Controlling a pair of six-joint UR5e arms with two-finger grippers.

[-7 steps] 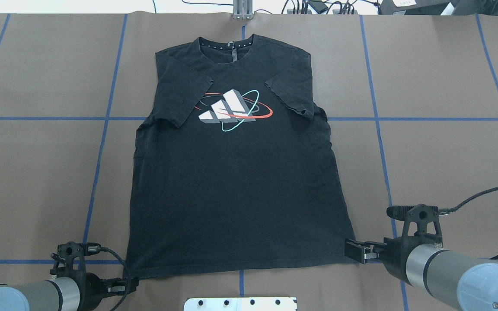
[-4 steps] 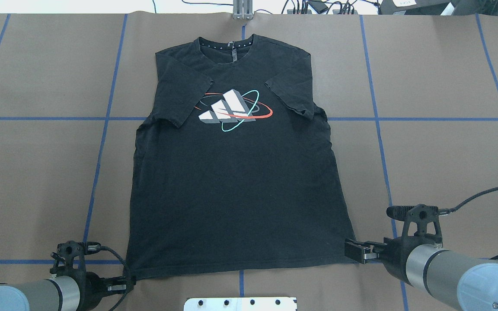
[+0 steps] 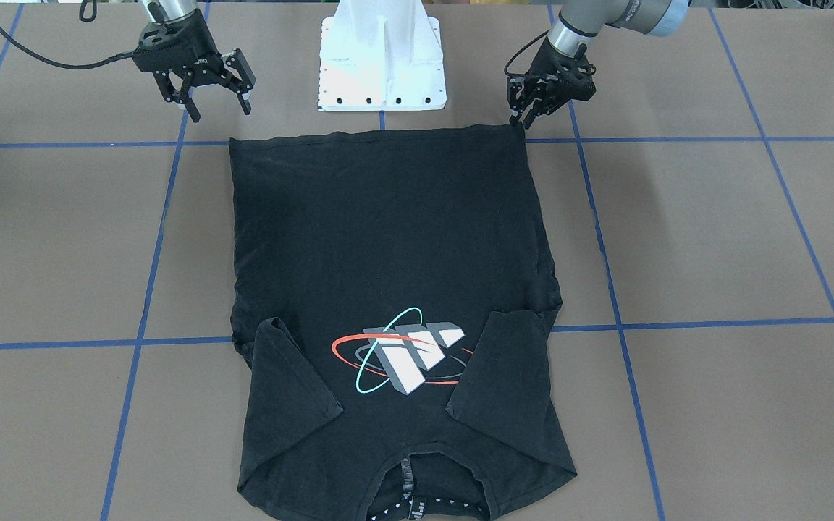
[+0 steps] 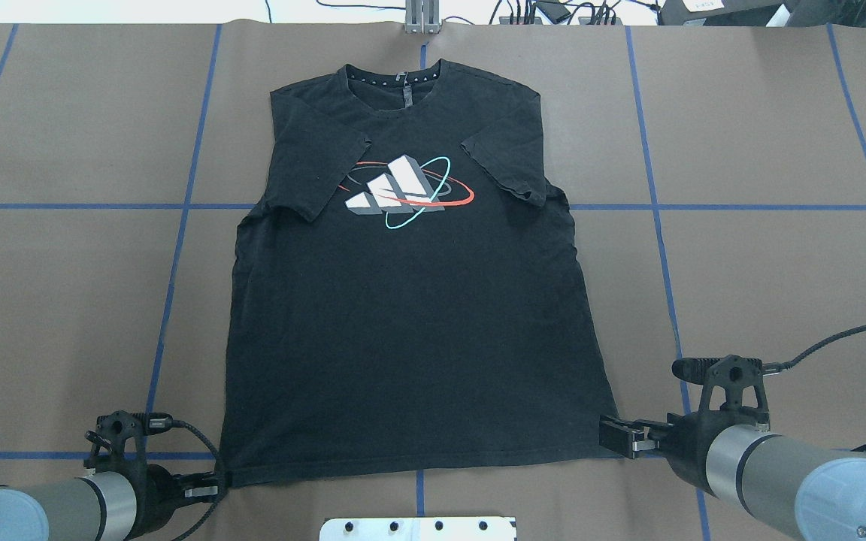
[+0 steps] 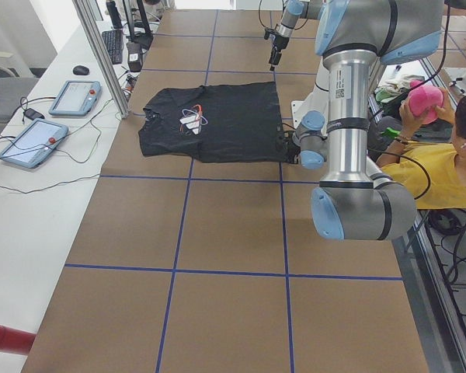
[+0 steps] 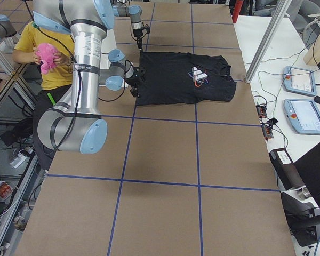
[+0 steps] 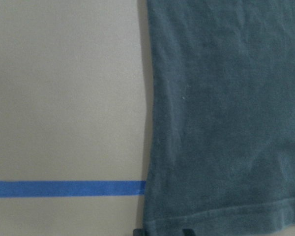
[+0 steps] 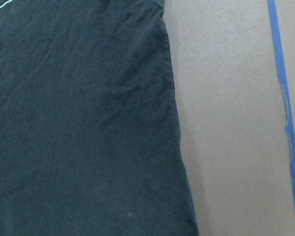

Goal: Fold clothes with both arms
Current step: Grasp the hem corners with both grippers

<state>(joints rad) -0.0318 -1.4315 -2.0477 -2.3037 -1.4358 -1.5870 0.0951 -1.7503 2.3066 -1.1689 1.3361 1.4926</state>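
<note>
Overhead exterior: left gripper (image 4: pixel 219 482) narrowly apart at T-shirt (image 4: pixel 403 338) 7 o'clock corner, right gripper (image 4: pixel 605 436) wide at 5; pinch both layers evenly.

Table (image 4: pixel 764 300) was covered w/ brown paper, blue tape (image 4: pixel 764 207) in a grid. Black T-shirt (image 4: pixel 410 338) lay flat at frame centre, print up, sleeves folded in, collar toward top. White mount base (image 4: pixel 418 528) sat bottom centre.

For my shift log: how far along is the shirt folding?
Done: both sleeves lie folded in across the T-shirt. In hand: left gripper sits at one hem corner, grip unclear; right gripper is open beside the other. Remaining: lifting the hem and folding the body.
</note>
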